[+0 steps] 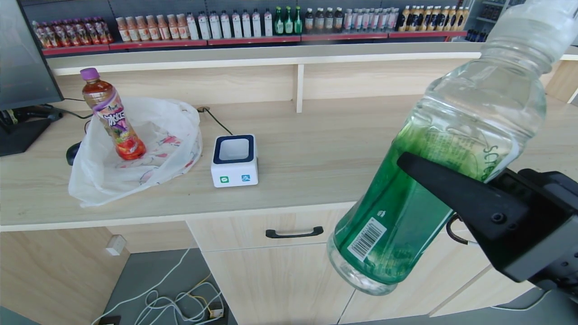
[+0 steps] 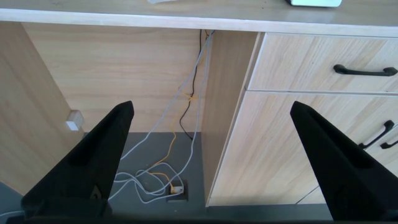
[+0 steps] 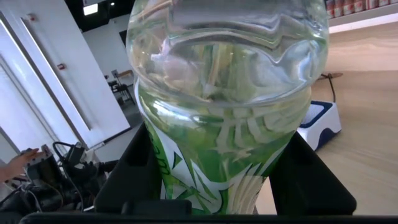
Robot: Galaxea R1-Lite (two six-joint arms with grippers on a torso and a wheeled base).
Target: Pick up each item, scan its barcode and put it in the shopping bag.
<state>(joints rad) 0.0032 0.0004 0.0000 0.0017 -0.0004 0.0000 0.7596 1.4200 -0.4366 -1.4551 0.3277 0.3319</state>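
Clamping green bottle [image 1: 433, 149], right gripper [image 1: 429, 176] at 4 o'clock; scan, bagging likely remain. Tea bottle [image 1: 114, 117] already in shopping bag [image 1: 171, 135], 9 o'clock of scanner [image 1: 235, 160]. Left gripper [image 2: 211, 155] spread wide, empty.

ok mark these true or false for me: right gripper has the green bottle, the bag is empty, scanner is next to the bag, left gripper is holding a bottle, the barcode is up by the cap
1. The right gripper is shut on the green-labelled bottle. True.
2. The shopping bag is empty. False: a purple-capped tea bottle stands in it.
3. The scanner sits on the counter beside the bag. True.
4. The left gripper holds a bottle. False: it is open and empty, low in front of the cabinet.
5. The barcode is up by the cap. False: it is near the bottle's base.
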